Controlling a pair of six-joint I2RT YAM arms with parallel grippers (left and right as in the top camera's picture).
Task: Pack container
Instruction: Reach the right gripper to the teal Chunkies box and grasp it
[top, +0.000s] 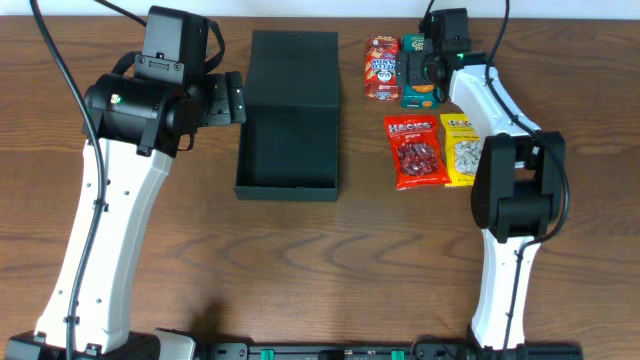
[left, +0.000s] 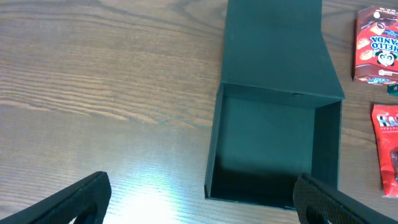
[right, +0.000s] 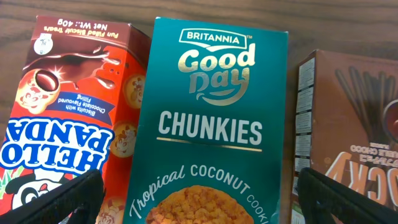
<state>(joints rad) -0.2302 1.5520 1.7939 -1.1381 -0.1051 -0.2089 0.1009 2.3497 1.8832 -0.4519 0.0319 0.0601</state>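
Note:
The dark teal-black container (top: 289, 150) lies open at the table's middle, its flap lid (top: 294, 68) laid back; it looks empty inside (left: 267, 149). My left gripper (top: 237, 100) is open and empty just left of the container; its fingers (left: 202, 202) are high above the table. My right gripper (top: 425, 70) is open above the teal Chunkies snack box (right: 208, 124), its fingers (right: 202, 199) spread to either side of the box, not closed on it.
A red Hello Panda box (top: 381, 67) (right: 68, 124) lies left of the Chunkies box and a brown Pocky box (right: 348, 130) lies to its right. A red Hacks bag (top: 416, 151) and a yellow packet (top: 462, 148) lie nearer the front.

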